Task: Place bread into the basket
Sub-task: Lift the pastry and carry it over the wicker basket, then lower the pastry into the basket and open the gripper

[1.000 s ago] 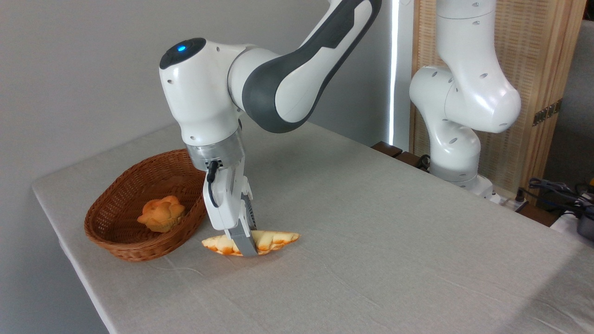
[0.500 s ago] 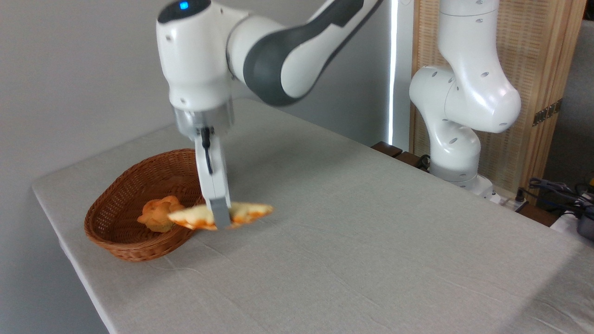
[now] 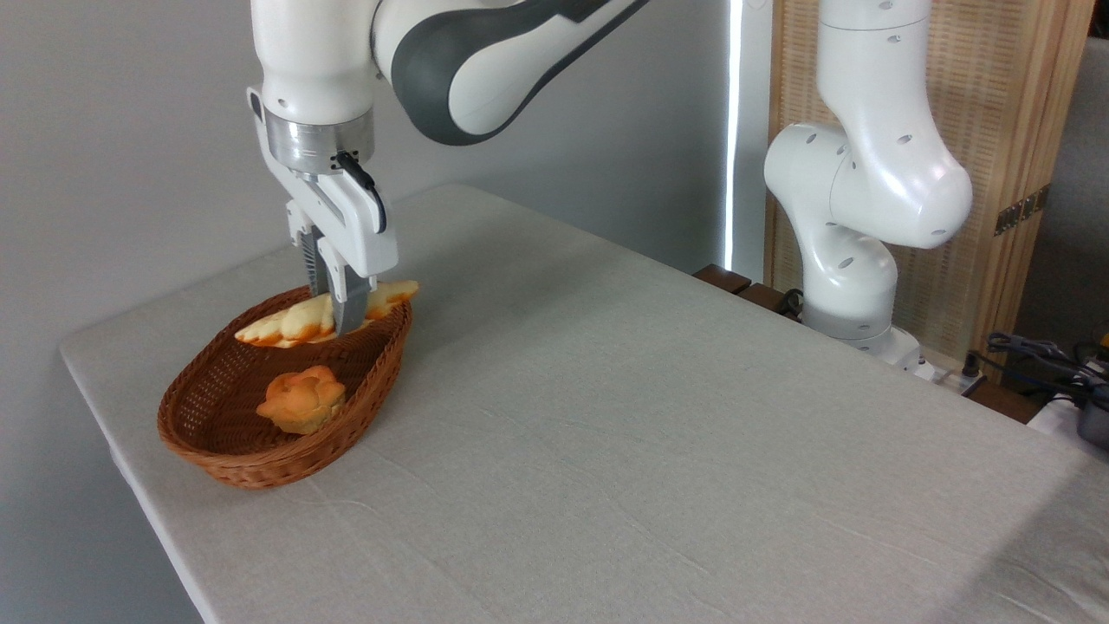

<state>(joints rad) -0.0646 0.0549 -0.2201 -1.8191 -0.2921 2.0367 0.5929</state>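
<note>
Golden bread point(image 3: 295, 322), pinched by the gripper point(image 3: 340, 314), has moved over the basket point(image 3: 260, 455).

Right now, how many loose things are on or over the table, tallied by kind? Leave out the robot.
Flat leaf-shaped loaf: 1, the bread, held in the gripper over the far end of the basket
Round flower-shaped bun: 1, lying in the basket
Wicker basket: 1
Total: 3

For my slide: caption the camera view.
End effector holds the bread above the basket, a bun inside.
</note>
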